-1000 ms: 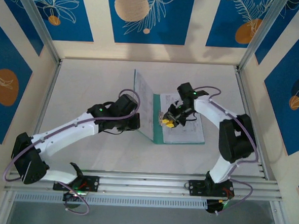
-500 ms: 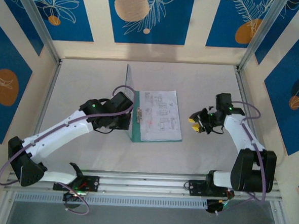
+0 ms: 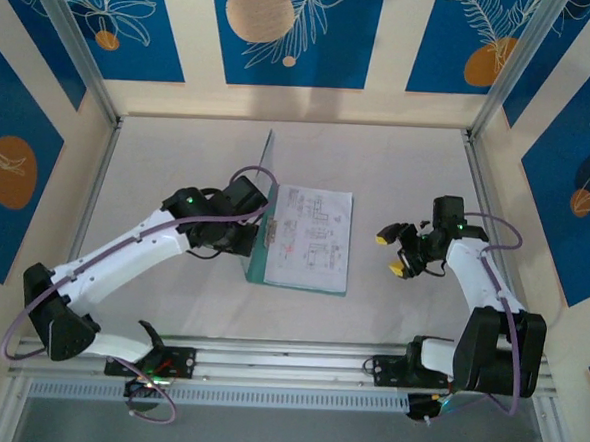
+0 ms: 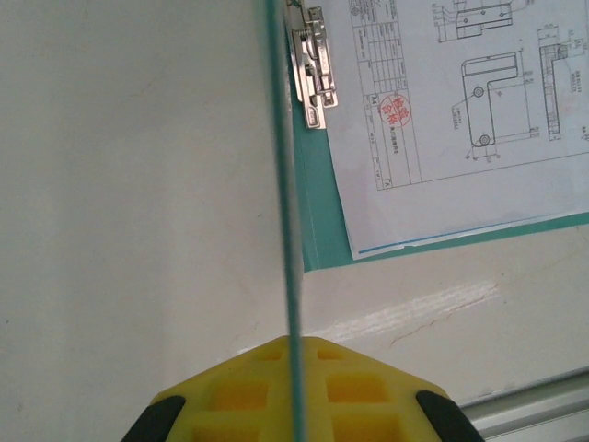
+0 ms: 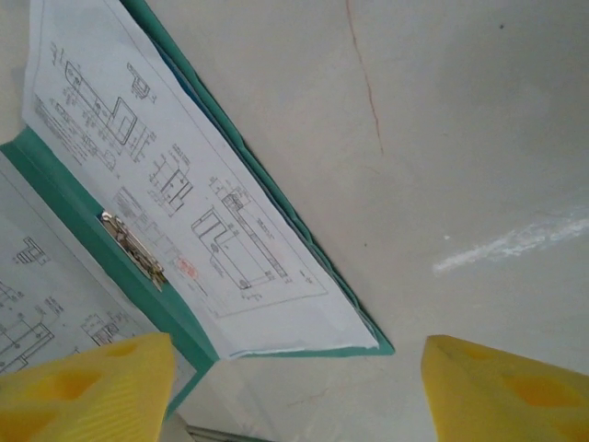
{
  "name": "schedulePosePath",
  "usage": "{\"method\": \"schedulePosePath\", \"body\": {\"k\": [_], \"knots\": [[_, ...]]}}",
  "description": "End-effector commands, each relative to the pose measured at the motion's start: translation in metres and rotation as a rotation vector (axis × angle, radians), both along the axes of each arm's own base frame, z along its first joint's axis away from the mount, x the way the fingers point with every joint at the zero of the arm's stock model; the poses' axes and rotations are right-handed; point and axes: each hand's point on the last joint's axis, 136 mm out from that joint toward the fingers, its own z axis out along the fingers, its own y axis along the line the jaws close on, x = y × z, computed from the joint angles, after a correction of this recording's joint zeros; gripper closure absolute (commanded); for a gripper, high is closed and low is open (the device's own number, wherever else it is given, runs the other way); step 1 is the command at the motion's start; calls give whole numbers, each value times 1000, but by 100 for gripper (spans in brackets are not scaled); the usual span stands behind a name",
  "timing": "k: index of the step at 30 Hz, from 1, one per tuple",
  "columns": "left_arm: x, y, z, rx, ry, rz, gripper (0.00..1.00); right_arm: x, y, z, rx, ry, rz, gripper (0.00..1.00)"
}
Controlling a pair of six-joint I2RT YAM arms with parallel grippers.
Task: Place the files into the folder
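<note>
The teal folder (image 3: 256, 267) lies open mid-table. Its cover (image 4: 284, 184) stands on edge, and my left gripper (image 3: 254, 222) is shut on it; the yellow pads (image 4: 248, 391) press both sides of the thin teal edge. The files (image 3: 312, 238), white sheets with line drawings, lie flat on the folder's back panel (image 4: 322, 221) beside the metal clip (image 4: 311, 66). A thin blue edge shows under their near side. My right gripper (image 3: 395, 253) hovers open to the right of the folder, apart from it. Its yellow fingers (image 5: 83, 387) frame the files (image 5: 184, 184) and the clip (image 5: 134, 249).
Cream walls with blue panels and metal posts (image 3: 85, 58) surround the white table (image 3: 408, 168). An aluminium rail (image 3: 296, 361) carrying both arm bases runs along the near edge. A thin crack (image 5: 365, 74) marks the tabletop right of the folder.
My right gripper has let go over the files, pulled back to the right and opened wide. The sheets now lie flat in the folder. The left gripper still holds the cover upright, shifted slightly.
</note>
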Motion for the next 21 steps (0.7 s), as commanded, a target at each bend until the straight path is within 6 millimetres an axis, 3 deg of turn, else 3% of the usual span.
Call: {"method": "schedulePosePath", "body": {"k": [1,11,15,21], "knots": [[3,-2,8,-5,-10,-9,100,-3,-1,5,-27,-4,3,2],[0,-9,9,-26,26,32,99,-5,13,14,-17,-70,31,2],[-3,-23,12,-61,35,22,86,-6,15,12,-2,-70,33,7],[-9,-72,21,-208,37,-60,66,-8,17,10,9,-68,36,11]]}}
